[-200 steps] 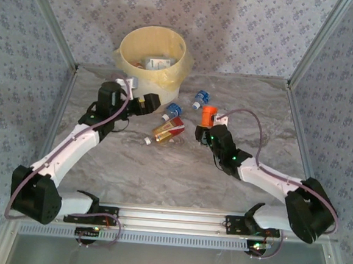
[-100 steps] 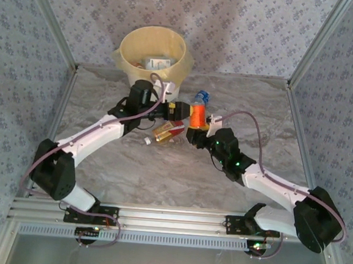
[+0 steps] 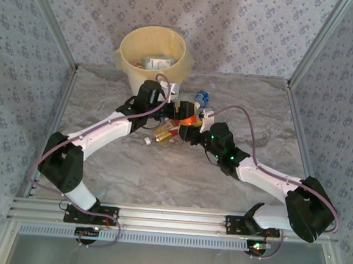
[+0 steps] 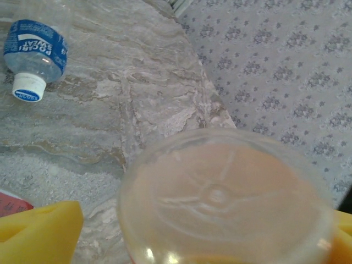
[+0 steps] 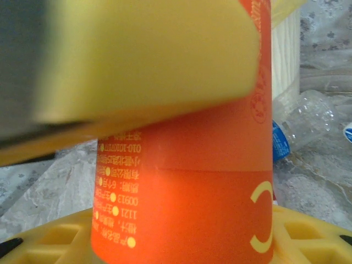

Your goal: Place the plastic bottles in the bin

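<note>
Centrally, smooth cylindrical orange-labelled bottle (image 5: 181, 187)

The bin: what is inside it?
A white carton lies at the bottom of the bin. Its near wall covers the front part of the bottom, so anything there cannot be seen.

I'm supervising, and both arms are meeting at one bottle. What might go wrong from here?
1. The right gripper grips the orange-labelled plastic bottle, while the left gripper brackets its clear base with jaws open. Releasing too soon would likely drop it onto the marbled table.
2. Both grippers crowd together close to the orange-labelled bottle, so their fingers may clash or nudge it.
</note>
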Motion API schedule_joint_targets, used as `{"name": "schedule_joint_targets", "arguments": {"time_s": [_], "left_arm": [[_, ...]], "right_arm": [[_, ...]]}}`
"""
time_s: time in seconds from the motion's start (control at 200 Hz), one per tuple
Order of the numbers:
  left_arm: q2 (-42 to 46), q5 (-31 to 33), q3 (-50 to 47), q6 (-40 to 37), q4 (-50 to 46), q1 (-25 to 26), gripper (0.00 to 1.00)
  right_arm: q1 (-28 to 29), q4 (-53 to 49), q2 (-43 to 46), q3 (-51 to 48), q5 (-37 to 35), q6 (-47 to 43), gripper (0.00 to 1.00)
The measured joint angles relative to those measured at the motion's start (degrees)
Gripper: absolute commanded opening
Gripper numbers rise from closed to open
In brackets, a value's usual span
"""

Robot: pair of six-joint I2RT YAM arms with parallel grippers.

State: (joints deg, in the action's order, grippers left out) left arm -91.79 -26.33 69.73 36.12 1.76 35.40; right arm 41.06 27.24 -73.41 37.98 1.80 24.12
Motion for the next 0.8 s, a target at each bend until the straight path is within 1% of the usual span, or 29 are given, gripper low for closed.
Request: {"name": "schedule_joint_targets", "arguments": {"time_s": [0.21,0.27,0.335,0.415,0.56,0.799], "left_arm": [[-0.87,-0.55,0.42,2.12,1.46,0.26,0.60],[-1.29,-0.92,1.14,2.56,1.42,0.28,0.56],[-1.44,-1.25,1.46,2.82,1.40,0.28,0.53],[-1.44,-1.27,1.49,2.99,1.36,0.28,0.51],[-1.55,-1.25,1.60,3.02,1.05,0.24,0.49],[-2.10,0.92,2.56,2.99,-0.02,0.11,0.46]], "right_arm": [[0.50,-0.04,-1.75,1.31,1.51,0.00,0.39],[0.48,-0.20,-2.12,1.73,1.53,0.00,0.41],[0.37,-0.37,-2.14,2.03,1.53,0.00,0.45],[0.33,-0.94,-2.14,2.27,1.64,0.00,0.52],[0.07,-2.69,-2.03,2.89,2.01,-0.11,0.72],[-2.05,-9.35,2.16,2.91,4.31,-1.07,0.94]]}}
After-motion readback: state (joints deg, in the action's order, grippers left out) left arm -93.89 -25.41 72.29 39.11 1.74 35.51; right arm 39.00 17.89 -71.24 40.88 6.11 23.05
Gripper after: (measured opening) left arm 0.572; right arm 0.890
